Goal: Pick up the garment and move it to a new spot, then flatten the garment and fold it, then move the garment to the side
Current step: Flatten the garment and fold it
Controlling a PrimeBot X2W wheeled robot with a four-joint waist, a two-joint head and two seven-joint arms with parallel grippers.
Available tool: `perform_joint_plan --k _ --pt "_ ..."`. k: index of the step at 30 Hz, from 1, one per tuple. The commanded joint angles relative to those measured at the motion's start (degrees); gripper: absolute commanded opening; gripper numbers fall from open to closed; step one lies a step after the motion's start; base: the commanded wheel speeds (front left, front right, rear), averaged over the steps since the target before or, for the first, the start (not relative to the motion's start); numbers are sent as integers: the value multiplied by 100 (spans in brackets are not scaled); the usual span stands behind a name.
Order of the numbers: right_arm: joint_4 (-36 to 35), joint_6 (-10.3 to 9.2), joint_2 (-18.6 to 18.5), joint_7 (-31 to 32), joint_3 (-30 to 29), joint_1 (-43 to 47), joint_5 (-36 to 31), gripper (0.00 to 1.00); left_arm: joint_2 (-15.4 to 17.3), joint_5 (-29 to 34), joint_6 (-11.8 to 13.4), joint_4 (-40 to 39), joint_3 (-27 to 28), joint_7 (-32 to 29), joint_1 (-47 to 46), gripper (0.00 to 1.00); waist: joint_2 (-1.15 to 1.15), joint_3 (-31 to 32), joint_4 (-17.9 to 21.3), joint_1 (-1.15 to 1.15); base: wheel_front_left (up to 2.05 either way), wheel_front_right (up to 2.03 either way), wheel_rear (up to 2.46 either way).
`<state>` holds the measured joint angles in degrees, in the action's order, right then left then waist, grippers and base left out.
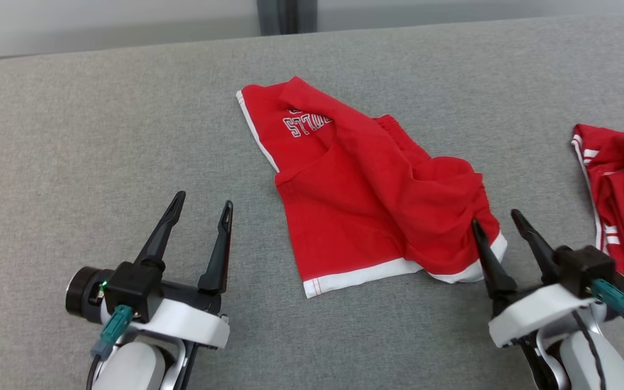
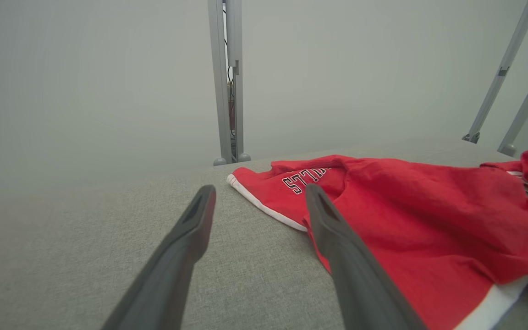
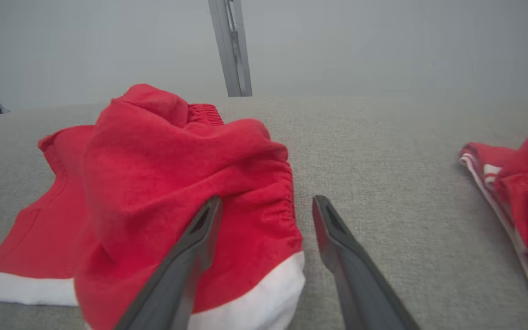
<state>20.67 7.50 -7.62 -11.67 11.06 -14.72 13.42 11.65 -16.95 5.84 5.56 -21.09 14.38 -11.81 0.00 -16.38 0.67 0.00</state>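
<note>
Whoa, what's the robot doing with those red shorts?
The red shorts lie rumpled and partly folded over on the grey fabric surface. Neither gripper holds them: the right gripper is open at their white-trimmed corner, and the left gripper is open, apart from them. Another red garment lies to the right.

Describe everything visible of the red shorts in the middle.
The red shorts look like soft cotton, with white hem bands, a gathered elastic waistband and white-edged lettering, upside down in the head view. They lie rumpled on the grey fabric surface, one part flopped over the other. The open right gripper stands at their near right corner; contact cannot be told.
</note>
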Motion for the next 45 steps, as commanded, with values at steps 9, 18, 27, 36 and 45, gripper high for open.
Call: perform_joint_plan --k 9,18,27,36,45 --pt "-1629 0 27 125 -749 942 267 100 265 23 300 -282 260 -62 337 100 0 311 379 0 0 0 0" --pt "-2571 0 -31 424 -1321 1059 -73 100 419 146 702 -836 537 -78 513 100 0 509 355 0 0 0 0" --pt "-2597 0 48 633 -1151 1212 -88 100 385 112 942 -1332 504 -164 1039 100 0 814 153 0 0 0 0" --pt "-2440 0 144 665 -1207 1324 -38 100 435 37 878 -1135 482 -125 1198 100 0 943 46 0 0 0 0" --pt "-2366 0 183 635 -1233 1257 -7 100 481 83 897 -1108 395 -223 1133 100 0 930 37 0 0 0 0"
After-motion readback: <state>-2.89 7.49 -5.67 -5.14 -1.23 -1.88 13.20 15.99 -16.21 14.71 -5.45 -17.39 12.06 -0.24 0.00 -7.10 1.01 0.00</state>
